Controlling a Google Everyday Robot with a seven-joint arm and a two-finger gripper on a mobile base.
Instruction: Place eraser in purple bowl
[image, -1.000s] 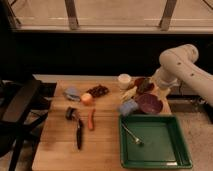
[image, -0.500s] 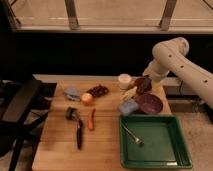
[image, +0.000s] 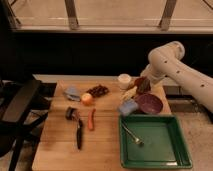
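A single camera looks down at a slant from a raised spot on the near side of the wooden table (image: 60, 150), facing the far window (image: 115, 12). It sits at middle range, so the whole tabletop fits in view, with the green tray (image: 175, 160) nearest on the right. The arm (image: 185, 75) enters from the right, and the gripper (image: 139, 86) hangs far right, just beyond the purple bowl (image: 149, 104).

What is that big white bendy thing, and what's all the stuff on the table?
That white thing is a robot's arm, coming in from the right. Its hand, called a gripper, is just behind the purple bowl. I can't tell whether it holds anything. One camera looks down on the wooden table. On it lie a green tray with a fork inside, a white cup, a blue block, a small orange fruit and a black-handled tool.
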